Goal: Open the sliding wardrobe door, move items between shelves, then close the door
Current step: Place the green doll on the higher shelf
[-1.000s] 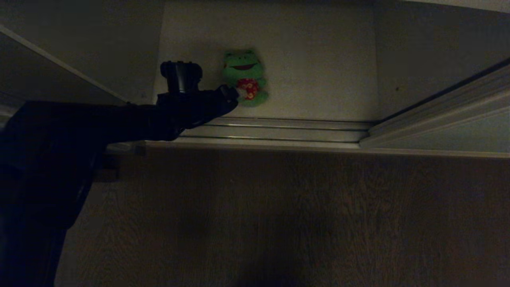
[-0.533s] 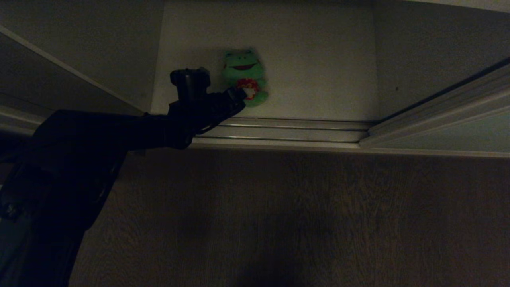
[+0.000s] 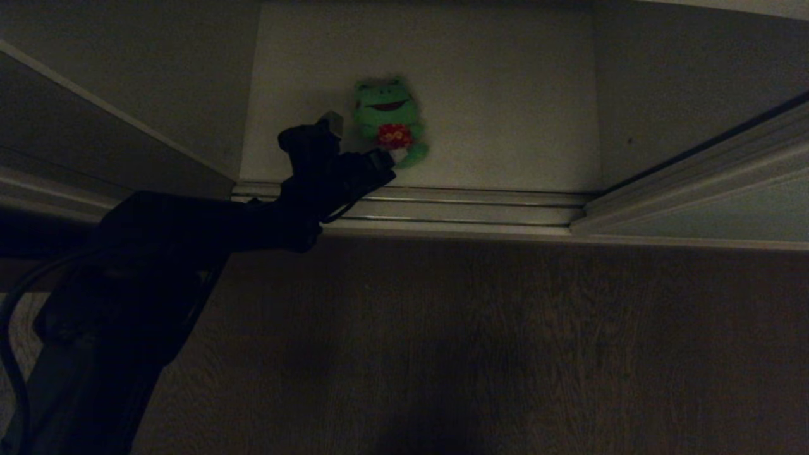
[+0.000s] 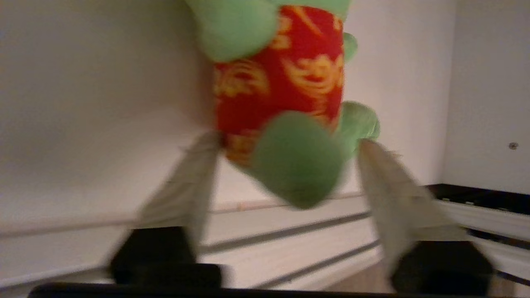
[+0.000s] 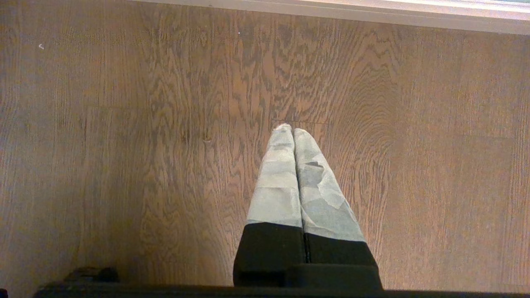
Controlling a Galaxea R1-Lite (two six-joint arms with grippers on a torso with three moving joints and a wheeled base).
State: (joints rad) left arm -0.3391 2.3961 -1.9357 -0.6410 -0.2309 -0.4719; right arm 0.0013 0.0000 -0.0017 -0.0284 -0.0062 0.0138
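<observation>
I have the left gripper (image 4: 285, 145) at the frog (image 3: 387, 120), which lies on the white shelf (image 3: 505, 126) just behind the door tracks (image 3: 455, 212). In the head view the frog is at one o'clock from my wrist, its long axis running away from me. The jaws stand fairly wide, one finger on each side of its legs and red shorts, not yet pressing. It is soft, rounded plush. The right gripper (image 5: 292, 134) is pressed together over the wood floor (image 5: 124, 124), so the left is nearer.

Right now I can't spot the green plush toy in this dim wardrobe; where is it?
In the head view the green plush toy sits on the white shelf, left of centre, just behind the door tracks, with the left gripper straddling its legs.
</observation>
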